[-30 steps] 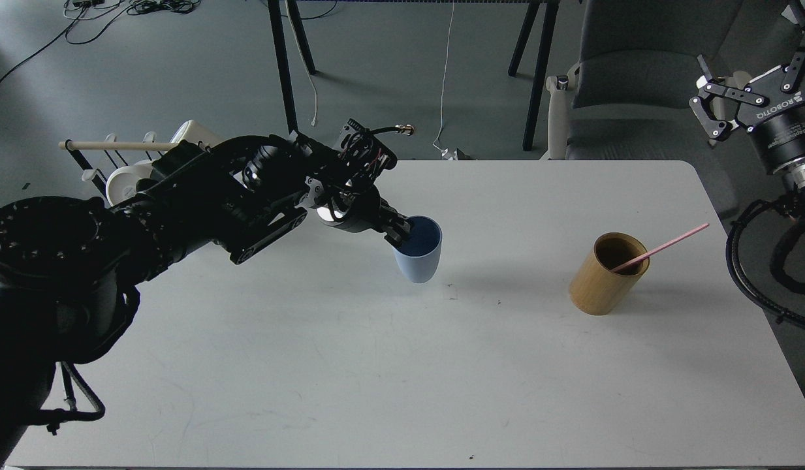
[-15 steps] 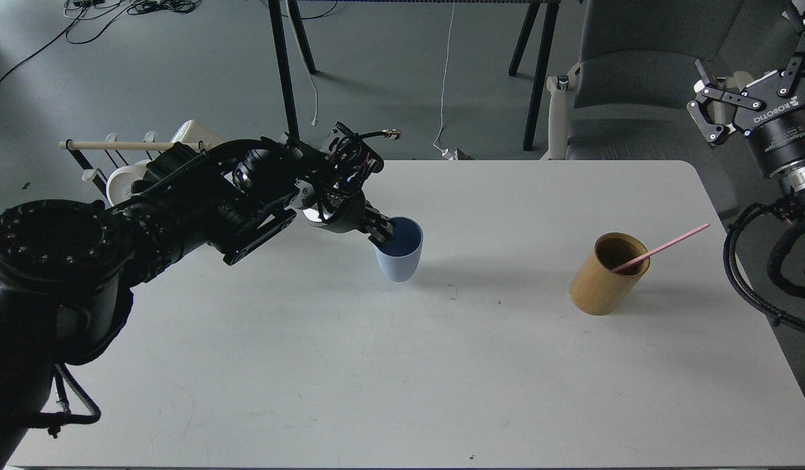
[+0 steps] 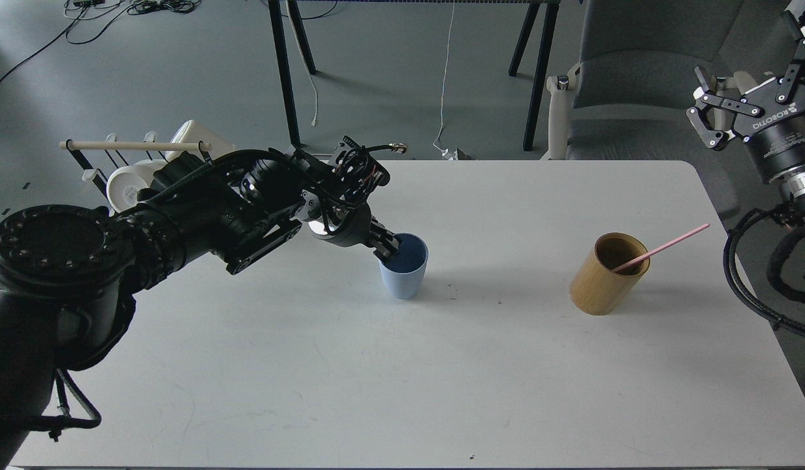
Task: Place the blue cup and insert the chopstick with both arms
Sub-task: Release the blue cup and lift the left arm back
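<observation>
The blue cup [image 3: 403,274] stands upright near the middle of the white table [image 3: 402,365], its base at or just above the tabletop. My left gripper [image 3: 388,249] is shut on the cup's left rim, one finger inside. The pink chopstick [image 3: 663,247] leans out to the right of a tan wooden cylinder holder [image 3: 606,273] on the table's right side. My right gripper [image 3: 709,104] is open and empty, held high beyond the table's far right corner, well apart from the chopstick.
A rack with a pale wooden rod [image 3: 131,145] and white mugs [image 3: 131,183] stands off the table's far left. A grey chair [image 3: 644,78] and black table legs [image 3: 281,65] stand behind the table. Black cables [image 3: 755,287] hang at the right edge.
My left gripper moved the blue cup left and then lowered it toward the tabletop. My right gripper shifted slightly, staying open. The chopstick and holder did not move.
</observation>
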Action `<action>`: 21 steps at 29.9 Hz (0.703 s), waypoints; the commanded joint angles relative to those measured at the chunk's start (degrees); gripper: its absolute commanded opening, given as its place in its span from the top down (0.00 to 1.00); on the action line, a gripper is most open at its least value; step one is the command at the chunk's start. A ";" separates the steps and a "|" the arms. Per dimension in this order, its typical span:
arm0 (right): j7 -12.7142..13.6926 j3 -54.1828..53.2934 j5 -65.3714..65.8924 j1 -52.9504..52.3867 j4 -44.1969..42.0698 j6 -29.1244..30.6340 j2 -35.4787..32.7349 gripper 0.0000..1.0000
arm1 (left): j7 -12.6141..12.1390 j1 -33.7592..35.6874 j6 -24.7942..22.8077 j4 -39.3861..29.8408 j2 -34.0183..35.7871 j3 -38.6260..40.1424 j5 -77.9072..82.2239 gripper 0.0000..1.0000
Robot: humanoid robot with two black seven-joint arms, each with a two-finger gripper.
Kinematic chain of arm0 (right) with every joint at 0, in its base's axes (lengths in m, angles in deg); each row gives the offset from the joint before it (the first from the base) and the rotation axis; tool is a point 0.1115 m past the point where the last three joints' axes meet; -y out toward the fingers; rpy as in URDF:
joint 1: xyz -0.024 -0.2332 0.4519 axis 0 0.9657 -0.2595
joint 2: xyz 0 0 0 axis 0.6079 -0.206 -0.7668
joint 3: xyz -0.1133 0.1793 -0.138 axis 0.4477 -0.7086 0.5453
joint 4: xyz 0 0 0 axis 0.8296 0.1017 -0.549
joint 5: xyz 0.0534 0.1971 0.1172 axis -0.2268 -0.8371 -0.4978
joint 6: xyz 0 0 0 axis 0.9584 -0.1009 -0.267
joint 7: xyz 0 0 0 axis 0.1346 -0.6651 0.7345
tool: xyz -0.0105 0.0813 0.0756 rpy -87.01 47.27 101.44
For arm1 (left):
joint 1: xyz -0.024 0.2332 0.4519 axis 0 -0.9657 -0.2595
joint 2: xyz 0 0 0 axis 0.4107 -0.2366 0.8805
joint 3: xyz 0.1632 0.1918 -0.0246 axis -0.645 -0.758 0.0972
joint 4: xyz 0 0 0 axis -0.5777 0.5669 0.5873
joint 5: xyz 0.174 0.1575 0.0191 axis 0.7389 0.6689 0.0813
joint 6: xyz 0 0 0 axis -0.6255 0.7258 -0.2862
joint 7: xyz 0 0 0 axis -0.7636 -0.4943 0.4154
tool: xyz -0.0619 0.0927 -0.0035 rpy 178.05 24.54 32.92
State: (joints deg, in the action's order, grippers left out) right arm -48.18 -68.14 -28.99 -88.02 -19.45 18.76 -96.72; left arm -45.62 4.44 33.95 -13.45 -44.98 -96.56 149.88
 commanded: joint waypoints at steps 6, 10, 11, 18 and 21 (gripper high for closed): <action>0.00 0.08 0.00 0.21 0.00 0.00 0.00 0.01 | 0.00 0.12 -0.44 -0.09 0.00 0.52 -0.06 0.76; 0.00 -0.10 0.00 0.30 0.09 0.00 0.00 0.01 | 0.00 0.03 -0.44 -0.88 0.00 2.19 -1.11 0.60; 0.00 -0.10 0.00 0.65 0.09 0.00 0.00 0.01 | 0.00 -0.05 -0.44 -1.05 0.00 3.24 -2.08 0.54; 0.00 -0.45 -0.09 1.26 -2.98 0.00 1.05 0.01 | 0.00 -0.05 -1.75 -3.16 0.00 5.71 -9.64 0.34; 0.00 -0.71 -0.09 0.91 -3.34 0.00 1.76 0.01 | 0.00 -0.05 -2.51 -3.95 0.00 5.89 -11.40 0.28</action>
State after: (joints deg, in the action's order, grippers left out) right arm -48.18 -68.67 -29.09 -86.81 -22.36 18.76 -95.50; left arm -45.62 4.39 32.04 -16.60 -44.98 -90.87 140.31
